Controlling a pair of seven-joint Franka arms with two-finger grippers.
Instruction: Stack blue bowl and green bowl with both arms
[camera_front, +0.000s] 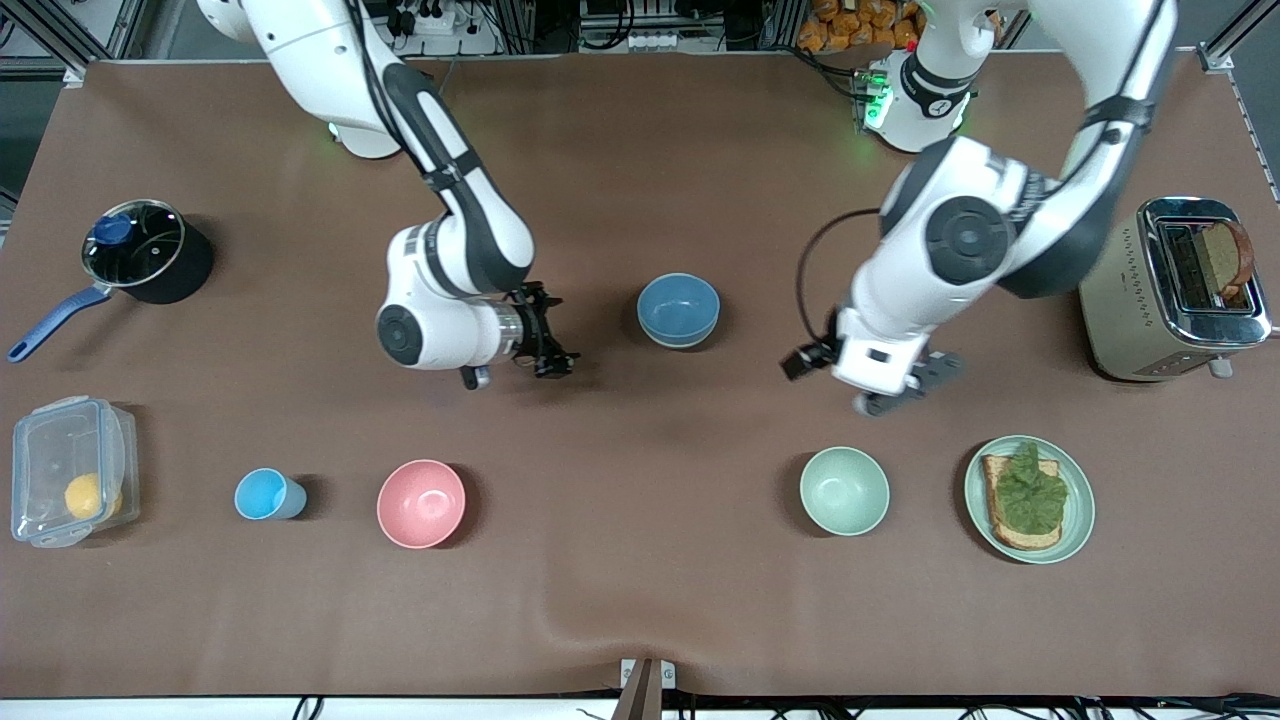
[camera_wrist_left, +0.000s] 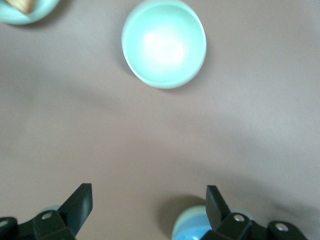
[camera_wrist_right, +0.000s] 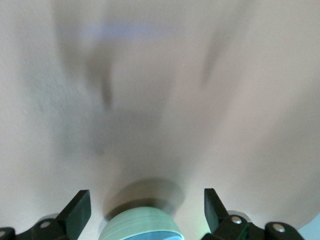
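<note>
Pale bowl (camera_front: 844, 490): nearest the camera and a close lookalike; you risk grabbing it as a 2nd green one.
Left gripper (camera_front: 905, 387): fingers spread, empty, over bare table short of that bowl.
Right gripper (camera_front: 548, 335): spread, empty, beside the stack; a sideways swing could knock it.
Blue bowl (camera_front: 678, 305): mid-table, apparently nested in the green bowl (camera_wrist_right: 140, 224).

White rounded arm shells, dark grey joints, black cables, black fingers (camera_wrist_left: 80, 205)
</note>
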